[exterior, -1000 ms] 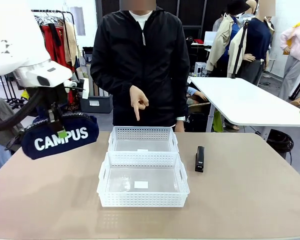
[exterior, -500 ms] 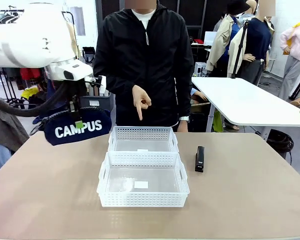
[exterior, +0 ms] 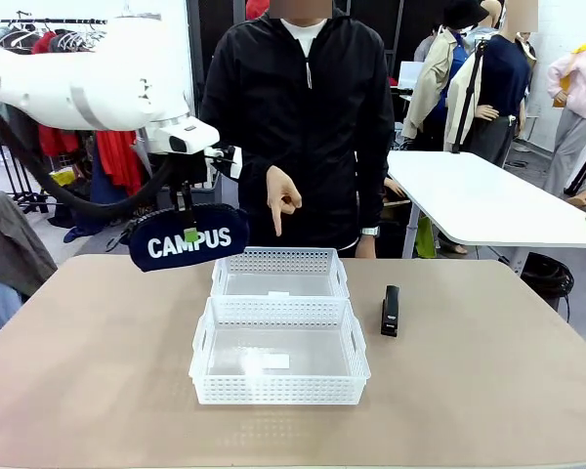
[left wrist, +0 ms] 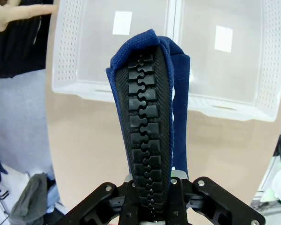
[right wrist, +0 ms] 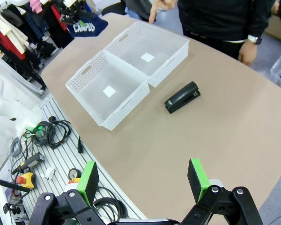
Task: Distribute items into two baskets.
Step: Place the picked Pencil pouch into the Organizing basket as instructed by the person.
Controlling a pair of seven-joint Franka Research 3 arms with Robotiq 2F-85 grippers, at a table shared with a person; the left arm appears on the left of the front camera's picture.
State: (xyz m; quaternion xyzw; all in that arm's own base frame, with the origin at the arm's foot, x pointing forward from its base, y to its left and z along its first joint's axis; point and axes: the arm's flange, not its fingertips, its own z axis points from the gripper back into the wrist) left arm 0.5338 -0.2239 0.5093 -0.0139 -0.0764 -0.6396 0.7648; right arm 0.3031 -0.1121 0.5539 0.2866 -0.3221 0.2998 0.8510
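My left gripper (exterior: 189, 231) is shut on the top of the navy pouch (exterior: 188, 242) with white "CAMPUS" lettering, which hangs in the air just left of the far basket (exterior: 278, 260). In the left wrist view the pouch's zip edge (left wrist: 147, 117) rises from between my fingers, over the rims of both white baskets (left wrist: 70, 51) below. The near basket (exterior: 278, 389) touches the far one. Both look empty apart from a small label. The black stapler (exterior: 390, 311) lies on the table right of the baskets. My right gripper (right wrist: 143, 180) is open, high above the table's near-right part, holding nothing.
A person in a black jacket stands at the far edge, one hand (exterior: 281, 200) pointing a finger down toward the far basket. The other hand (right wrist: 246, 51) rests by the table edge. Cables and tools (right wrist: 51, 136) lie beside the table on the robot's side.
My left arm has carried the pouch to the right and slightly toward the far side, from the table's left edge to beside the far basket. The baskets and stapler have not moved.
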